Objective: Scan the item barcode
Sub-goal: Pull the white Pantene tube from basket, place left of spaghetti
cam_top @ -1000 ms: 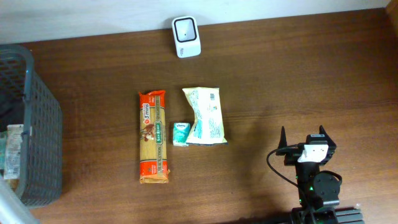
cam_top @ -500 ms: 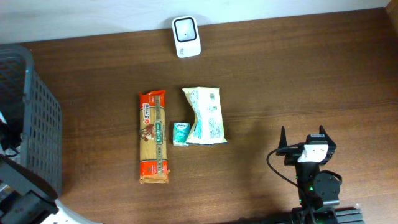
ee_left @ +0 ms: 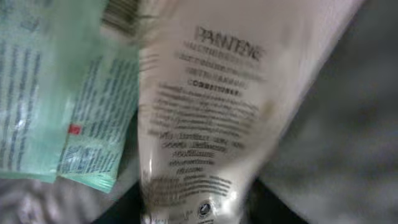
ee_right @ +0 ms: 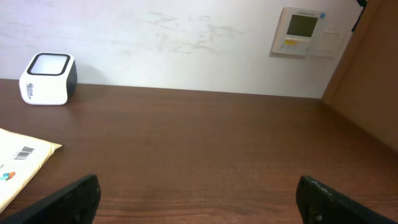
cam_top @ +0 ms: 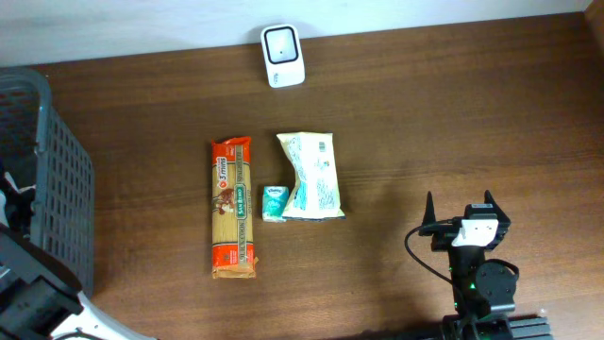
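Overhead: scanner point(cam_top: 283, 55) sitting far-centre; pasta pack point(cam_top: 233, 208), pouch point(cam_top: 310, 176) & teal pkt point(cam_top: 274, 203) lying mid-table. Left arm point(cam_top: 28, 293) hanging over basket point(cam_top: 66, 189) at left. Right gripper point(cam_top: 461, 200) sitting near-right, fingers spread wide.
Left wrist: Pantene tube point(ee_left: 211, 112) filling frame beside green pkts point(ee_left: 37, 87); left gripper fingers blurred at bottom edge, can't tell grip.
Right wrist: scanner showing far left.

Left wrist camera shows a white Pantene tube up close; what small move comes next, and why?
Probably grip the Pantene tube and lift it up: it fills the view, apparently lying in the basket, while the scanner stands well away.
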`<state>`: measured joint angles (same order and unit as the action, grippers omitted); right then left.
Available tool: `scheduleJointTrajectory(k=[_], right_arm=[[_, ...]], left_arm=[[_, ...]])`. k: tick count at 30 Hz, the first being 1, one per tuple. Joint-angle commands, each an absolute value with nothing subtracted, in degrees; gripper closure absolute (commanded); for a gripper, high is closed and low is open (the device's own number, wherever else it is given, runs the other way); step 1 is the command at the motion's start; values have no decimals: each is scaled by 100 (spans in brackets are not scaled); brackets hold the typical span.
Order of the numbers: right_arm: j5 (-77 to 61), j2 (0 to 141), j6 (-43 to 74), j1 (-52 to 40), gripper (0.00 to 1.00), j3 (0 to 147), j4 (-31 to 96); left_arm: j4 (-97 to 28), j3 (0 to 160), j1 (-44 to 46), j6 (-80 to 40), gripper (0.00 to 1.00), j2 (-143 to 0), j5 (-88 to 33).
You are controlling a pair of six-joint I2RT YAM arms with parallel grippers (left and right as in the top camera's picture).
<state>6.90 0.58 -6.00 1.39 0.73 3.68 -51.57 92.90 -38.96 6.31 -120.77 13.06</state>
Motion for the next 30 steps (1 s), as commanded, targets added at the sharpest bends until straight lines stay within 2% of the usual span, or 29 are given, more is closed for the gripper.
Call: scheduleJointTrajectory(k=[1,3,8,13,16,20,24,27,28,29,30], right_arm=[[779,19,-576,102,2,32,388],[779,19,-576,102,1,32,390],[779,19,-576,102,2,32,388],[777,19,-576,104,2,32,388],[779,19,-576,102,2,32,388],[779,19,-576,102,2,32,390],[779,19,-576,102,1,32,388],[779,19,-576,102,1,32,388],[779,19,-576,102,2,32,390],[777,19,-576,102,2,32,388],[779,19,-576,102,2,32,388]], left_arm=[[-5146,9271,-3916,567,78,-12311,963],[-5146,9271,-3916,567,100,-12311,965],[-5664,9769,-3916,567,100,-12182,401],[-7000,11614,-3898,567,100,-11365,-814],[-7282,12632,-3747,567,100,-10506,-1474],[-7262,12820,-2867,567,100,-9430,-2189],[-7638,12575,-1479,563,100,-9459,-2163],[-7660,11845,-657,121,100,-9699,-1599],[-7601,11395,-377,-215,100,-9824,-945],[-7317,10523,-32,-676,100,-10009,-355],[-6646,9441,220,-838,100,-10173,-336]])
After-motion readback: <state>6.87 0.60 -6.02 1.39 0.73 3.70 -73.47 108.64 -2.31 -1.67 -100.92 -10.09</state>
